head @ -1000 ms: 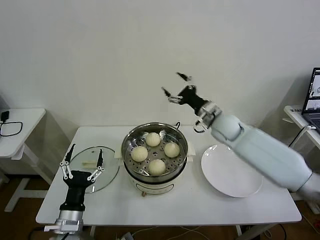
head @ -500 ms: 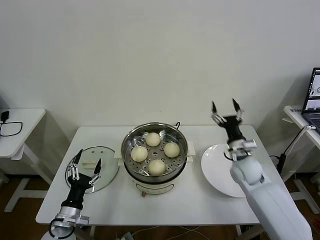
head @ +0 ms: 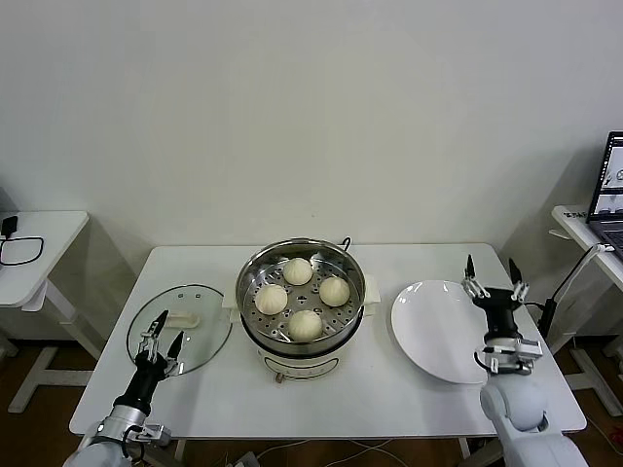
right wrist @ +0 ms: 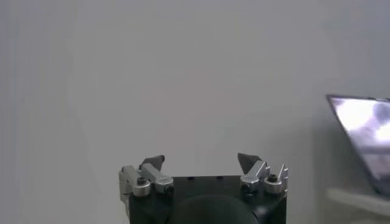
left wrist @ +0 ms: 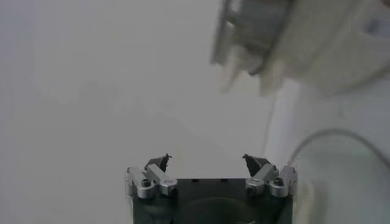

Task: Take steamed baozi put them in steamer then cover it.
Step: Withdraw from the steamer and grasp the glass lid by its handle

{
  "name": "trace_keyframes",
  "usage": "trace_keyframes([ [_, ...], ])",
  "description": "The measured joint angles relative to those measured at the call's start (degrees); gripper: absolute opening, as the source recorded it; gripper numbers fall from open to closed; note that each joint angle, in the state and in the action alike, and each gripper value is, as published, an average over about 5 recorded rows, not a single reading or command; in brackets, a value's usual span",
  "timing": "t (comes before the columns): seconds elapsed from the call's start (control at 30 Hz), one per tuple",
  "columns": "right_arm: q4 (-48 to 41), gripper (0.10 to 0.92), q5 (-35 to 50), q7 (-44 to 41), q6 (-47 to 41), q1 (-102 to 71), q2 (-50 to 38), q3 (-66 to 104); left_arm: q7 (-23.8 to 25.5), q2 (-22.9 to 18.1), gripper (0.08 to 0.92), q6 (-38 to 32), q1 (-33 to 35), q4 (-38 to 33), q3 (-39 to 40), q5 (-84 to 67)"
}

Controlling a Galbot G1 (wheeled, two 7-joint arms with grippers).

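Observation:
The steamer [head: 251, 282], a shiny steel basket on a cream-white pot base, stands mid-table with no cover on it. Several cream-white steamed baozi lie inside, among them one at the back [head: 298, 271] and one at the front [head: 306, 324]. A glass lid [head: 200, 336] lies flat on the table, left of the steamer. My left gripper [head: 163, 331] points upward at the lid's near edge, open and empty; the left wrist view has it [left wrist: 207, 161] facing bare wall. My right gripper [head: 492, 265] points up at the plate's right edge, open and empty, also facing wall [right wrist: 201, 161].
An empty white plate [head: 428, 331] lies right of the steamer. A small side table [head: 39, 243] with a black cable stands to the left. A laptop [head: 613, 185] sits on another table at the right, also caught in the right wrist view [right wrist: 365, 131].
My right arm swung away from above the steamer, rightward and down to the plate's right edge. My left gripper sank lower toward the table's front edge. Both stayed open.

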Motion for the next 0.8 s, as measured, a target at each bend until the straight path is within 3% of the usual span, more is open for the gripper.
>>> trace_keyframes([
  [0.8, -2.72, 0.823, -0.97, -1.97, 0.54, -3.96, 2.53, 2.20, -3.37, -0.81, 0.823, -0.48, -11.43, 15.24, 1.03, 10.36],
])
